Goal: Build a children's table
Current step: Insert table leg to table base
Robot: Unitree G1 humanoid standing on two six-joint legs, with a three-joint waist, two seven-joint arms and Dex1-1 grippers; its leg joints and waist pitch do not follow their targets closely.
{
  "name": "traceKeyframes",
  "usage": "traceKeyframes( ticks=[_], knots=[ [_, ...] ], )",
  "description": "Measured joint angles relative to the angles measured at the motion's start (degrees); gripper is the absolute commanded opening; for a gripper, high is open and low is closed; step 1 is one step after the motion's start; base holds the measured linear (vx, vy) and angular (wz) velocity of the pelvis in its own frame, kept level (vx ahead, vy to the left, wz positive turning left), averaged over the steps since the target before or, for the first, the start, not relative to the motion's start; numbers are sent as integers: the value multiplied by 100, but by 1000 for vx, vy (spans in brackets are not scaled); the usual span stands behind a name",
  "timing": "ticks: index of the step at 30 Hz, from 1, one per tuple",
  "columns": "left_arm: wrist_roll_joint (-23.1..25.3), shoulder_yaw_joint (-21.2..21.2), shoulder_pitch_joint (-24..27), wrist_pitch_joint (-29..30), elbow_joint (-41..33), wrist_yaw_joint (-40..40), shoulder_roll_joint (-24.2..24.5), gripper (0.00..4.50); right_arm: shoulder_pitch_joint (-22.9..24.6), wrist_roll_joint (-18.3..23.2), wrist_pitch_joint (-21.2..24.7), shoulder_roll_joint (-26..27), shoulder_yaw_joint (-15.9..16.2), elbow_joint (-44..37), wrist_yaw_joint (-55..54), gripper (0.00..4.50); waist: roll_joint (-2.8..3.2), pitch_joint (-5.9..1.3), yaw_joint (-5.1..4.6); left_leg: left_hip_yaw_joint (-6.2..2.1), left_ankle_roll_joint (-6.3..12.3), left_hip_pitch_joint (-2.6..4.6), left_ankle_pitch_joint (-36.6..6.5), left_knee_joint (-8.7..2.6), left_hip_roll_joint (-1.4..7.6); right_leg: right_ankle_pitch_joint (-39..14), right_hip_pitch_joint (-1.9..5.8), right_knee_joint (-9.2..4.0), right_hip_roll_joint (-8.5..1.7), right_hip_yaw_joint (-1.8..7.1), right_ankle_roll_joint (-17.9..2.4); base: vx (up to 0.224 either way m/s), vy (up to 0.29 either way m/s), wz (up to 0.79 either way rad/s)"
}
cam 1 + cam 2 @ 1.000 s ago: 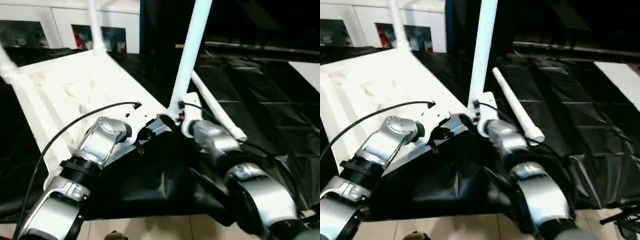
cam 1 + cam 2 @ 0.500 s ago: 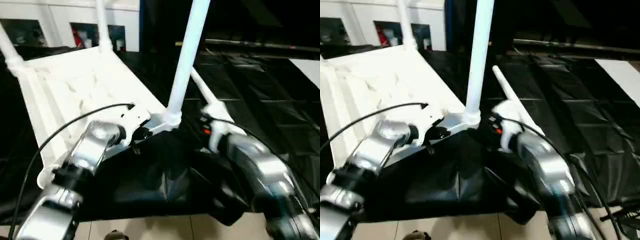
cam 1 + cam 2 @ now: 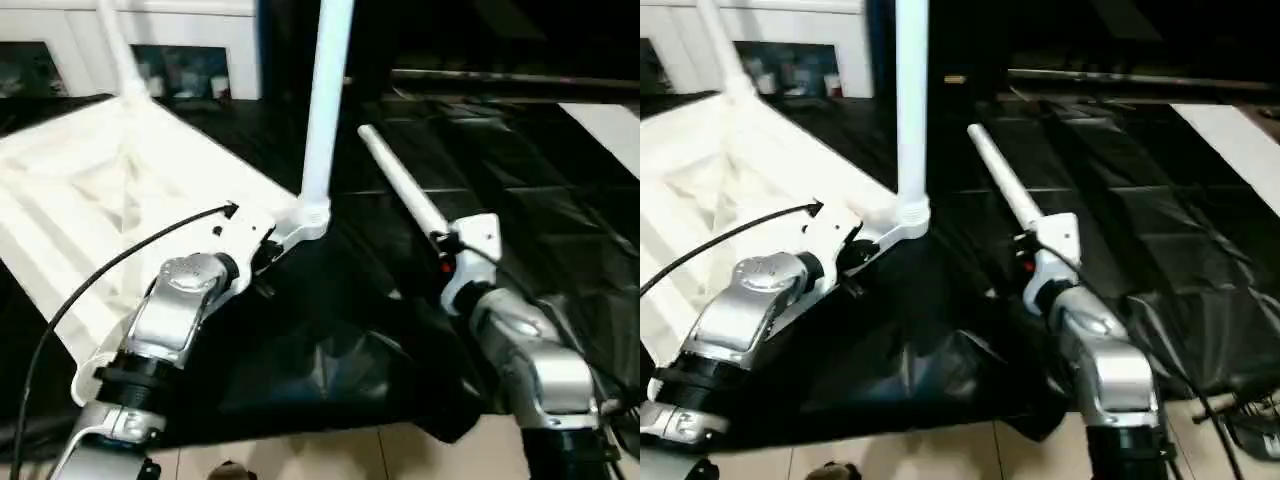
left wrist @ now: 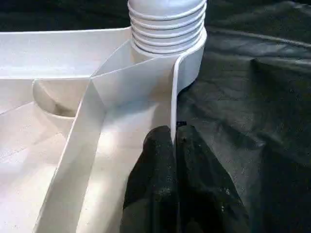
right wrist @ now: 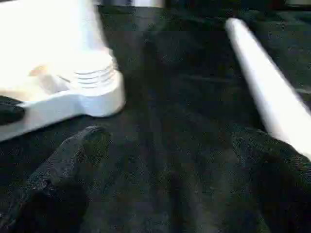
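While no readable writing appears anywhere, the left gripper (image 4: 174,145) pinches the rim of the upturned white tabletop (image 3: 90,200) beside an upright leg (image 3: 325,110). Wide open and empty, the right gripper (image 5: 170,160) reaches low near a loose leg (image 3: 400,195) lying on black cloth (image 3: 540,200).

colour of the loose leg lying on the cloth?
White. The loose leg shows best in the right eye view, against black cloth.

White tabletop (image 3: 120,200) upside down, ribbed underside up; leg (image 3: 325,110) upright in near corner socket; loose leg (image 3: 400,190) lying beside.
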Motion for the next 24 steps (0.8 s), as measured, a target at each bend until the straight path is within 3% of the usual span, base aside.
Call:
traceKeyframes(
  ticks=[1, 4, 6, 7, 8, 9, 10, 11, 12, 13, 14, 15, 16, 17, 18, 19, 20, 21, 22, 23, 24],
  knots=[
    [-16, 0, 19, 64, -31, -1, -7, 0, -7, 0, -35, 17, 73, 7, 28, 446, 27, 21, -1, -27, 6, 20, -26, 2, 7, -26, 151, -105, -17, -134, 45, 47, 21, 39],
    [-52, -8, 50, 160, -127, -1, -6, 0, -60, -3, -99, 16, 150, 71, 56, 446, 45, 32, 2, -42, 52, 33, -61, 12, 36, -64, 400, -295, -59, -386, 109, 78, 23, 45],
    [-52, 0, 50, 193, -172, 1, 51, 0, -135, -5, -115, 16, 198, 145, 90, 446, 48, 31, -2, -105, 125, 57, -88, 10, -18, -85, 539, -409, -58, -434, 137, 138, 24, 51],
    [-57, 12, 54, 194, -186, 3, 81, 0, -170, -6, -119, 21, 210, 164, 95, 446, 41, 31, -50, -211, 162, 81, -112, -9, -78, -139, 559, -388, -42, -404, 129, 206, -13, 55],
    [-83, 65, 83, 195, -197, 5, 148, 0, -215, -5, -134, 36, 267, 168, 96, 446, 32, 29, -120, -366, 218, 110, -150, -4, -239, -304, 503, -154, -36, -250, 19, 206, -13, 55],
    [-93, 134, 114, 199, -196, 14, 185, 0, -265, -3, -151, 68, 330, 168, 101, 446, 5, 25, -165, -555, 246, 142, -189, 8, -398, -428, 333, 303, -13, -41, -85, 185, -82, 44],
    [-86, 215, 151, 241, -186, 63, 260, 0, -268, 1, -169, 100, 394, 163, 113, 446, -7, 19, -253, -830, 299, 217, -231, -8, -596, -534, 102, 742, 70, 203, -49, 97, -141, 28],
    [-77, 259, 156, 268, -182, 111, 284, 0, -245, -2, -169, 90, 402, 163, 123, 446, -47, 14, -288, -1038, 314, 281, -240, -64, -752, -579, -68, 819, 153, 406, 28, 97, -141, 28],
    [-73, 299, 154, 277, -186, 141, 287, 0, -215, -5, -172, 62, 401, 159, 125, 446, -127, -1, -364, -1219, 313, 332, -244, -109, -971, -581, -176, 641, 153, 646, 76, -65, -154, 34],
    [-51, 311, 116, 297, -185, 200, 209, 0, -106, -11, -192, -39, 351, 158, 125, 446, -213, 11, -416, -1194, 421, 240, -337, 84, -1130, -484, -91, 593, 126, 839, 108, -74, -68, 22],
    [-45, 234, 93, 318, -208, 214, 97, 0, -27, -22, -193, -116, 292, 189, 119, 446, -135, -5, -361, -1006, 686, 175, -437, 344, -1036, -501, -5, 546, 147, 809, 104, 4, -86, 71],
    [-92, 87, 139, 335, -250, 173, 21, 0, 26, -41, -145, -141, 140, 301, 63, 446, -127, 5, -229, -631, 881, 29, -542, 915, -909, -474, 154, 411, 150, 803, 76, 146, -41, 53],
    [-123, -6, 175, 345, -250, 137, -1, 0, 0, -16, -140, -102, 107, 294, 34, 446, -144, 5, -149, -414, 805, -1, -495, 932, -870, -423, 290, 266, 154, 805, 52, 185, -48, 53],
    [-164, -31, 170, 348, -262, 105, -2, 0, -69, 14, -142, -98, 106, 252, 42, 446, -124, -8, -99, -314, 660, -5, -402, 662, -799, -418, 314, 226, 206, 780, 45, 107, -29, 4],
    [-195, -33, 161, 346, -281, 81, -2, 0, -155, 39, -144, -103, 112, 208, 60, 446, -13, -33, -69, -296, 597, -19, -251, 322, -661, -433, 312, 248, 325, 673, 25, 0, 0, 0],
    [-214, -32, 149, 330, -303, 38, 43, 0, -213, 56, -157, -100, 111, 177, 104, 446, 107, -58, -70, -360, 245, -47, -120, 266, -492, -484, 267, 354, 428, 528, 13, 0, 0, 0],
    [-216, 0, 190, 316, -318, -20, 163, 0, -246, 84, -149, -5, 213, 178, 156, 446, 73, -55, -83, -454, 240, -95, -212, 434, -472, -451, -9, 719, 400, 514, 108, 0, 0, 0],
    [-228, 37, 245, 313, -319, -97, 257, 0, -234, 148, -149, 48, 313, 165, 219, 446, 69, -57, -119, -594, 239, -60, -213, 444, -560, -321, -141, 833, 315, 590, 248, -29, 56, -23],
    [-239, 73, 290, 295, -323, -239, 410, 0, -196, 242, -153, -7, 348, 140, 330, 446, 46, -55, -135, -668, 217, -10, -201, 403, -689, -75, -261, 571, 127, 789, 370, -166, 141, -25],
    [-250, 50, 299, 273, -365, -361, 486, 0, -155, 260, -163, -133, 334, 114, 421, 446, 4, -59, -138, -669, 182, -23, -197, 383, -779, 35, -277, 336, -23, 884, 429, -166, 141, -25],
    [-254, 7, 307, 241, -453, -485, 546, 0, -90, 259, -164, -269, 295, 113, 509, 446, -33, -42, -130, -595, 159, -42, -179, 363, -777, 95, -318, 316, -95, 929, 477, -191, 137, 4]
  ],
)
